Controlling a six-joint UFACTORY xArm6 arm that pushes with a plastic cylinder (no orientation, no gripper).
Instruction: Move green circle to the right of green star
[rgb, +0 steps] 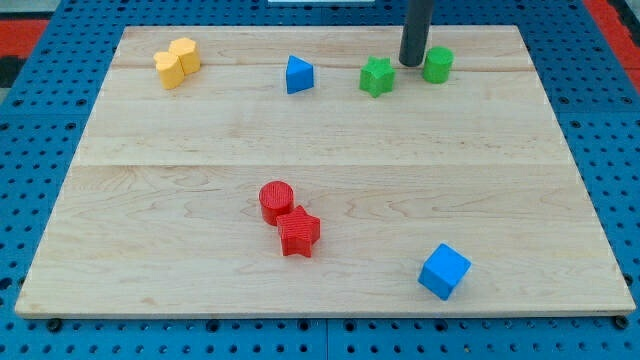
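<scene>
The green circle (437, 64) stands near the view's top, right of centre. The green star (377, 76) lies a short way to its left, slightly lower. My tip (412, 64) is down on the board between the two, close against the circle's left side and a little right of the star. The dark rod rises from it out of the view's top.
A blue triangle (298, 75) lies left of the star. Two yellow blocks (177, 62) sit together at the top left. A red circle (276, 201) and a red star (298, 232) touch near the bottom centre. A blue cube (443, 271) sits at the bottom right. The wooden board (330, 140) lies on a blue pegboard.
</scene>
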